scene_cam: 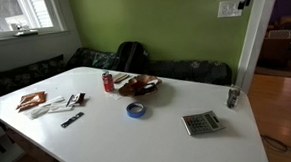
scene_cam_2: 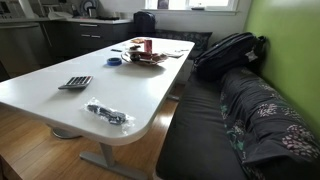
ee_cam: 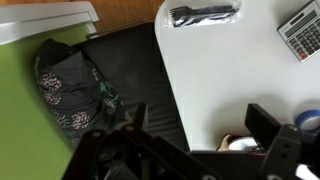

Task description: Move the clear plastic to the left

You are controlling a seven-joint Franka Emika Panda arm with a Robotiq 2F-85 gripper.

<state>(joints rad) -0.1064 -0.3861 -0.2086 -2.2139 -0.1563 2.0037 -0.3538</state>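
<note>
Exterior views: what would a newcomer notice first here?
The large white table fills both exterior views, against a bright green wall. A red can and blue tape roll stand out mid-table. The clear plastic holding dark items lies alone at the table's rounded end, near the calculator.

Bare table (scene_cam_2: 40,90) top is being left free on every side of the plastic (scene_cam_2: 108,113) at the rounded corner, and it is being crowded by nothing from above. The calculator (scene_cam_2: 76,82), the nearest obstacle, is being kept apart from it by open surface. The tape (scene_cam_2: 113,60) and can (scene_cam_2: 147,45) are being kept well apart at the far end, while the right edge is being bordered by the bench (scene_cam_2: 200,120).
</note>
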